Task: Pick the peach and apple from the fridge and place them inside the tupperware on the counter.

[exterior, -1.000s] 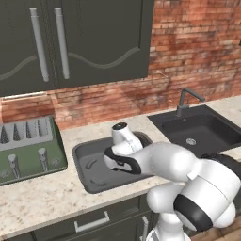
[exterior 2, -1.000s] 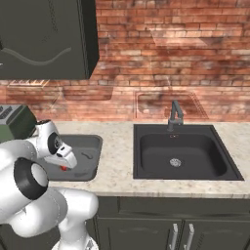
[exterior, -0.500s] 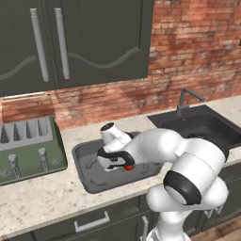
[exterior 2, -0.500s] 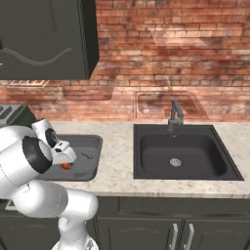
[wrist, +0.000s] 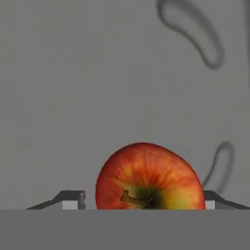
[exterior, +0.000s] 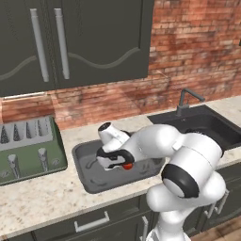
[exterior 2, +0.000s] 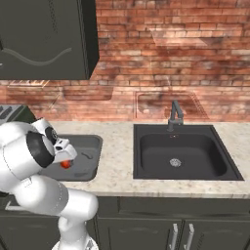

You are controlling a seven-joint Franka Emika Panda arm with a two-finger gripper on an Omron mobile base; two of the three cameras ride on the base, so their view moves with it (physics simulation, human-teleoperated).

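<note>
- Gripper is sitting just left of centre in your left base view, low over the tupperware, with its fingers open around the apple; you are seeing only a small red patch of the fruit under the dark hand there.
- In your hand view the apple is lying at bottom centre, stem end facing you, and a finger tip is standing at each of its sides, with a clear gap at the left one; the grey floor of the tupperware is spreading behind it.
- In your right base view the apple is showing as a red dot at middle left, under the gripper and inside the near rim of the tupperware.
- You are looking at the tupperware resting on the speckled counter, between the green toaster at the left edge and the black sink at the right of the left base view.
- Faucet is standing behind the sink, right of centre in the right base view, against the brick wall.
- Dark cabinets are hanging across the upper left of your left base view.
</note>
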